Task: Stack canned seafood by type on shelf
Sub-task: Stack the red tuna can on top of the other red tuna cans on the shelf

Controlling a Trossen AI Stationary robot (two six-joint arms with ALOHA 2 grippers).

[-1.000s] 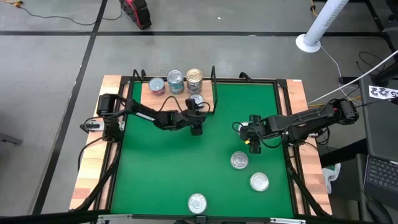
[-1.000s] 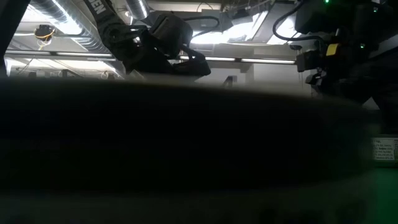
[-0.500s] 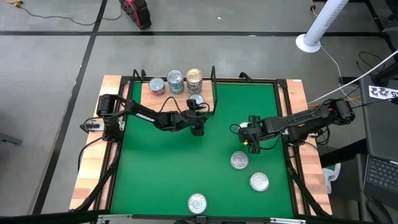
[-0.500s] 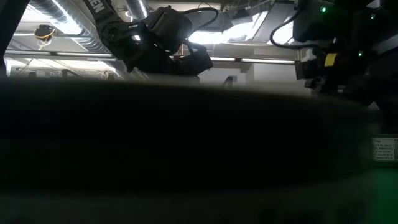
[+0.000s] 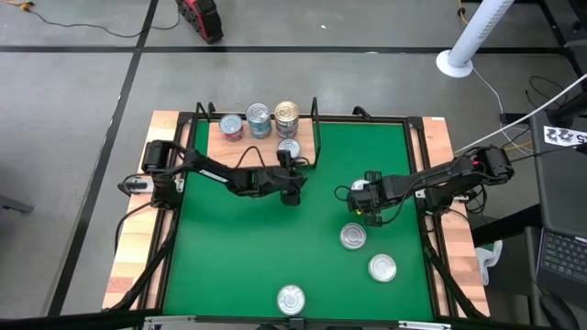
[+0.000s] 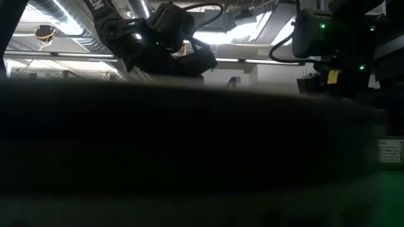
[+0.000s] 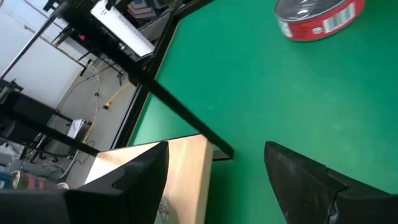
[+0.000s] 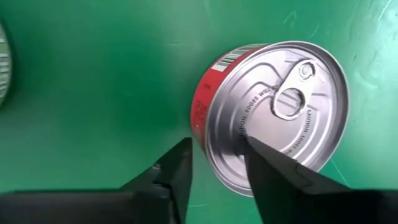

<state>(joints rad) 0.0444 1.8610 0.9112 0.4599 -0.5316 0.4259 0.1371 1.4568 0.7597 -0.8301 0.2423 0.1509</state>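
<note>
The shelf (image 5: 261, 139), a light wooden board with black uprights, lies at the mat's far left. On it stand a red tin (image 5: 231, 126), a blue-labelled stack (image 5: 259, 120), a gold-labelled stack (image 5: 286, 116) and one more tin (image 5: 288, 148). My left gripper (image 5: 292, 192) hovers open just near of the shelf, the board's corner (image 7: 183, 165) showing between its fingers. My right gripper (image 8: 217, 152) points down, narrowly open, over the rim of a red tin (image 8: 273, 112) that rests flat on the green mat (image 5: 353, 237).
Three more silver-lidded tins lie on the green mat (image 5: 238, 247), two near right (image 5: 382, 268) and one at the near edge (image 5: 291, 299). A black frame (image 5: 422, 147) borders the mat. The low view is mostly blocked by something dark.
My right gripper has come down toward the red tin and shifted a little toward the table's left edge.
</note>
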